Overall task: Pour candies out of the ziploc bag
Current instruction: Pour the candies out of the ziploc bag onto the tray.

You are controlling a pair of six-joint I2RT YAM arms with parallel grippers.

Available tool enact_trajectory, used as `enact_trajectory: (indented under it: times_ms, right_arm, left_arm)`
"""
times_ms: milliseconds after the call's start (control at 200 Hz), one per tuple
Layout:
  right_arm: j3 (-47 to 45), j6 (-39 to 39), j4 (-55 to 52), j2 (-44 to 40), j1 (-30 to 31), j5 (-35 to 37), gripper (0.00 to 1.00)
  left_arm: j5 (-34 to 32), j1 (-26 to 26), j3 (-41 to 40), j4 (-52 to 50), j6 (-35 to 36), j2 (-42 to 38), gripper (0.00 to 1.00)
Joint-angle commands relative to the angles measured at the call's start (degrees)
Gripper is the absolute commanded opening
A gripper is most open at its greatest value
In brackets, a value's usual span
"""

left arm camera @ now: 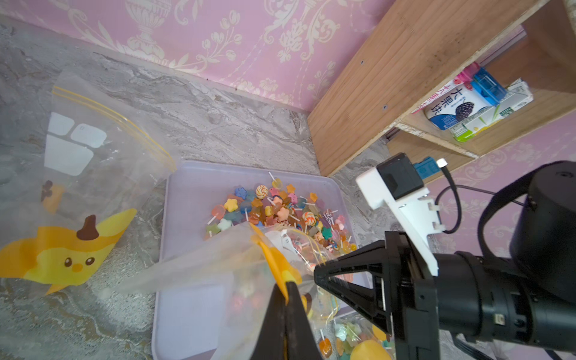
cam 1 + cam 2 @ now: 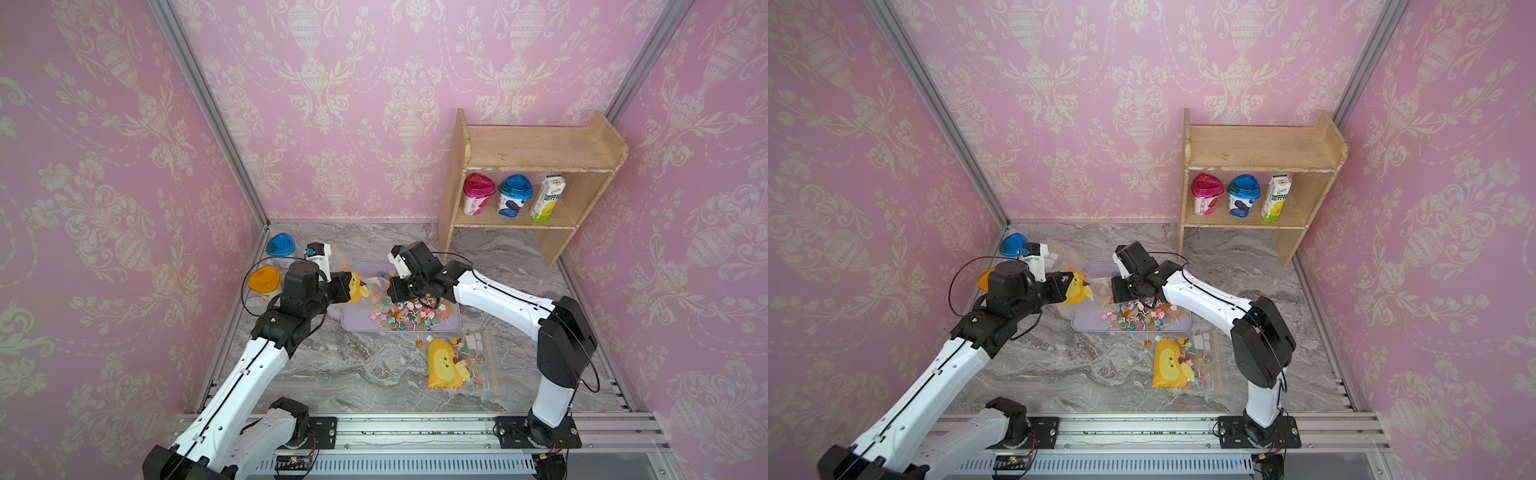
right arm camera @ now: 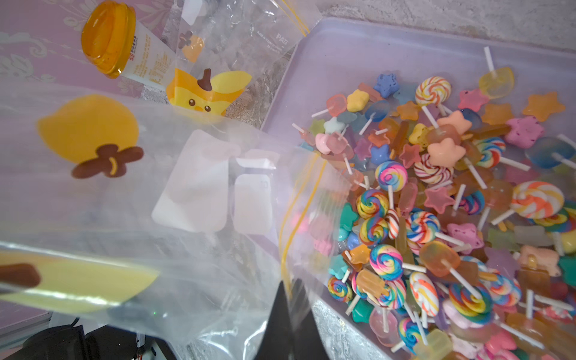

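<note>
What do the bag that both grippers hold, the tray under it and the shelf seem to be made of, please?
The bag: thin clear plastic film, glossy; see-through, creased and glinting. The tray: probably moulded plastic, pale lilac, smooth, with rounded corners. The shelf: wood or wood board, matt; grain and rough pale edges show.

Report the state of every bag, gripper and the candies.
held clear ziploc bag: mouth open, tilted over the lilac plastic tray
small multicoloured candies: heaped in the tray
left gripper: shut on the held bag
right gripper: shut on the held bag
clear chick-print bag beside the tray: empty
clear yellow-print bag on the marble table: lying flat, candies inside
</note>
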Motion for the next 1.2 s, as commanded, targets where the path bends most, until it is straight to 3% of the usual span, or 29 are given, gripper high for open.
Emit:
enact_trajectory:
  times_ms: [0,580,670,916,1196]
  right_arm:
    - [-2.12,0.47,-1.36,-1.30,-0.17,2.10,0.00]
    - [-4.05,1.14,0.73,0.11,-1.08,1.45,0.05]
    - [-4.69,1.12,0.47,-0.62,-1.07,2.16,0.10]
    - [-5.25,1.48,-1.23,-5.43,-1.19,5.83,0.41]
    - [-8.01,0.70,-2.56,-10.59,-1.24,7.95,0.44]
  left_arm:
    - [2.57,0.38,3.80,0.10,0.75,0.24,0.00]
    - [1.91,0.38,5.82,-0.72,1.02,0.42,0.00]
    - [1.91,0.38,5.42,-0.44,0.74,0.59,0.00]
    - [0.44,0.38,7.60,-1.46,2.41,1.13,0.00]
    - [0.42,0.47,8.95,-0.60,2.39,3.03,0.00]
